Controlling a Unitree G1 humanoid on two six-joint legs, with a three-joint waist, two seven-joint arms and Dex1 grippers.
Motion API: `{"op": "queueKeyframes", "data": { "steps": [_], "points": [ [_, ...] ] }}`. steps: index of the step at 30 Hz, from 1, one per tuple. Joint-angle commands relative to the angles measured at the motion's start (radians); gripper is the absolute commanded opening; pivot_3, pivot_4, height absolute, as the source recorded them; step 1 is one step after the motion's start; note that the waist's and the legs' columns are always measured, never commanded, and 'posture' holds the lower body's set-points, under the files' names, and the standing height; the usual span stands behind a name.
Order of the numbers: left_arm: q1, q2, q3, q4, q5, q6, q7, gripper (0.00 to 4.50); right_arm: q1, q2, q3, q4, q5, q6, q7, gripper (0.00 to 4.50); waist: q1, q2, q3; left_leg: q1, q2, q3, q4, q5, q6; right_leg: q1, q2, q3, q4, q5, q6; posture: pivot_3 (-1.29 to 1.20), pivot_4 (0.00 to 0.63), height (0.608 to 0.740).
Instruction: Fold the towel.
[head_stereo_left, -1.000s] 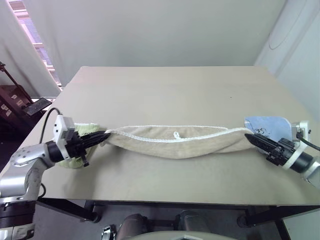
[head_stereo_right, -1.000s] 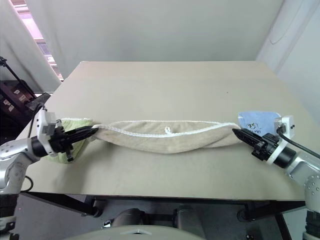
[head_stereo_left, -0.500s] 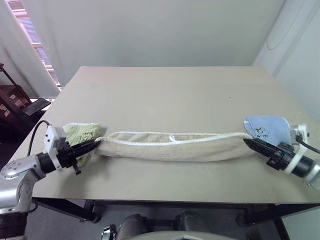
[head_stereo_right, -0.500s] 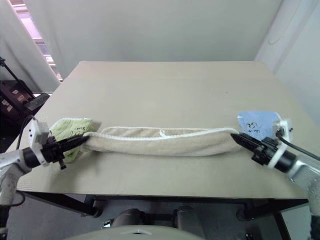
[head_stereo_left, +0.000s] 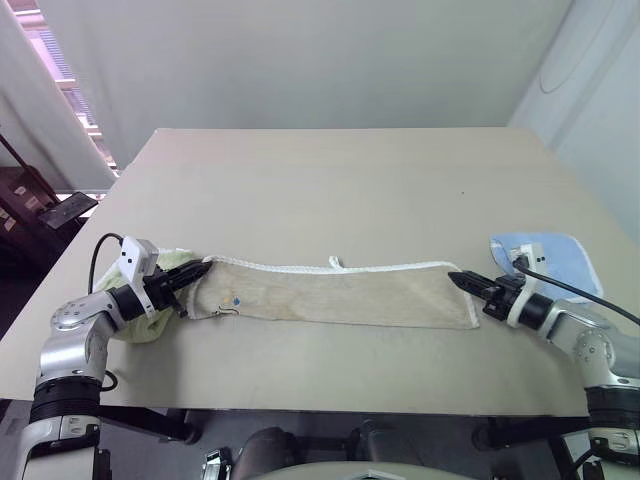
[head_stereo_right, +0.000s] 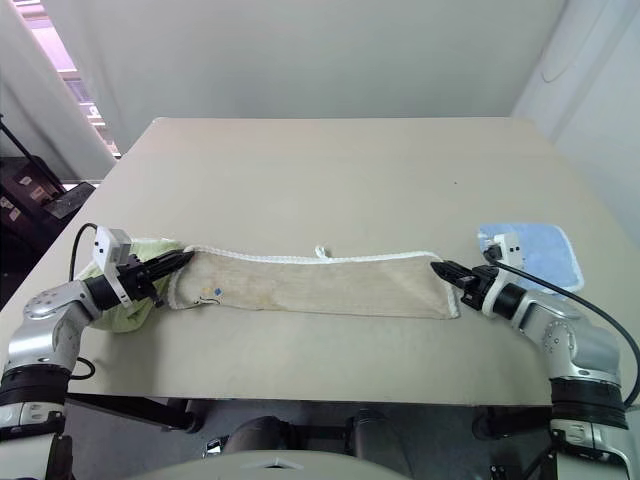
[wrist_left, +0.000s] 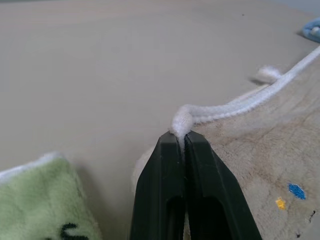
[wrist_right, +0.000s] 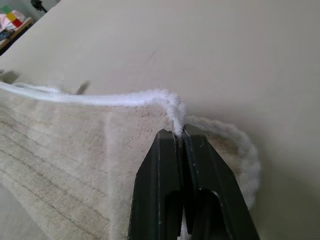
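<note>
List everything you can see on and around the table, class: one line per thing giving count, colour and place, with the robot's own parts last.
towel: one, beige with white corded edging, lying flat in a long band across the near part of the table, a small white loop on its far edge.
green towel: one, light green, at the table's left edge beside the beige towel's left end.
blue towel: one, light blue, at the table's right edge.
table: one, tan.
left tool: one, black, shut on the towel's left corner edging.
right tool: one, black, shut on the towel's right corner edging.
</note>
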Motion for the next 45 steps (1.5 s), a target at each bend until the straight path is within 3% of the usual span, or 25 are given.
{"op": "queueKeyframes", "data": {
  "steps": [1,3,6,13,16,17,22,28,32,37,45],
  "points": [
    [-0.016,-0.003,0.002,0.005,0.003,-0.025,-0.01,0.08,-0.032,0.001,0.004,0.001,-0.018,-0.025,0.009,0.0,0.0,0.0,0.0,0.0,0.0,0.0,0.001,0.0,0.0,0.001,0.0,0.0,0.0,0.0,0.0,0.0,0.0,0.724],
    [-0.023,-0.011,0.0,0.015,0.002,-0.024,-0.009,0.76,-0.033,0.002,0.009,-0.001,-0.022,-0.027,0.018,0.0,0.001,0.0,0.0,0.001,0.0,0.0,0.002,0.0,0.0,0.001,0.0,0.0,0.0,0.0,-0.001,0.0,0.0,0.724],
    [-0.035,-0.021,-0.002,0.033,0.011,-0.038,0.0,1.82,-0.038,0.004,0.016,-0.006,-0.032,-0.027,0.021,0.74,0.001,0.0,0.0,0.001,0.0,0.0,0.002,0.0,0.0,0.001,-0.001,0.0,0.001,0.0,-0.001,0.0,0.0,0.724],
    [-0.064,-0.001,0.035,0.051,0.012,-0.057,0.031,4.41,-0.064,-0.004,-0.017,-0.058,-0.002,-0.001,0.015,3.3,-0.001,0.0,0.0,0.001,0.0,0.0,0.003,0.0,0.0,0.001,-0.001,0.0,0.001,0.0,-0.001,0.0,0.0,0.724],
    [-0.078,0.014,0.071,0.027,-0.006,-0.066,0.066,4.5,-0.083,-0.006,-0.08,-0.078,0.041,0.029,-0.02,4.4,0.0,0.0,0.0,0.001,0.0,0.0,0.003,0.0,0.0,0.001,-0.001,0.0,0.002,0.0,-0.001,0.0,0.0,0.724],
    [-0.088,0.019,0.087,0.015,-0.015,-0.064,0.085,4.5,-0.093,-0.009,-0.109,-0.079,0.065,0.053,-0.037,4.48,0.0,0.0,0.0,0.001,0.0,0.0,0.003,0.0,0.0,0.001,-0.001,0.0,0.002,0.0,-0.001,0.0,0.0,0.724],
    [-0.081,0.046,0.126,-0.129,-0.11,0.043,0.065,4.5,-0.123,-0.034,-0.24,-0.058,0.219,0.261,-0.091,4.48,0.002,-0.001,0.0,0.001,0.001,0.0,0.004,0.0,0.0,0.001,-0.001,0.0,0.002,0.0,-0.001,0.0,0.0,0.724],
    [0.007,0.04,0.087,-0.379,-0.193,0.183,0.038,4.5,-0.077,-0.083,-0.365,0.004,0.44,0.652,-0.112,4.48,0.001,-0.001,0.0,0.0,0.0,0.0,0.003,0.0,0.0,0.001,-0.002,0.0,0.002,0.0,-0.002,0.0,0.0,0.724],
    [0.093,0.043,0.012,-0.509,-0.189,0.212,-0.002,4.5,-0.035,-0.082,-0.452,0.023,0.53,0.819,-0.144,4.48,-0.001,-0.001,-0.001,0.001,0.0,0.0,0.004,0.0,0.0,0.002,-0.002,0.0,0.003,-0.001,-0.004,0.0,0.0,0.724],
    [0.126,0.01,-0.056,-0.505,-0.142,0.173,0.001,4.5,0.032,-0.04,-0.505,0.016,0.587,0.939,-0.206,4.48,0.002,-0.001,-0.001,0.002,0.0,0.0,0.004,0.0,0.0,0.003,-0.001,0.0,0.002,-0.001,-0.005,0.0,0.0,0.724],
    [0.117,-0.022,-0.119,-0.511,-0.113,0.157,-0.003,4.5,0.105,0.021,-0.502,0.021,0.604,0.943,-0.301,4.48,0.001,-0.001,-0.001,0.001,0.0,0.0,0.004,0.0,0.0,0.003,0.0,0.0,0.001,0.0,-0.002,0.0,0.0,0.724]
  ]
}}
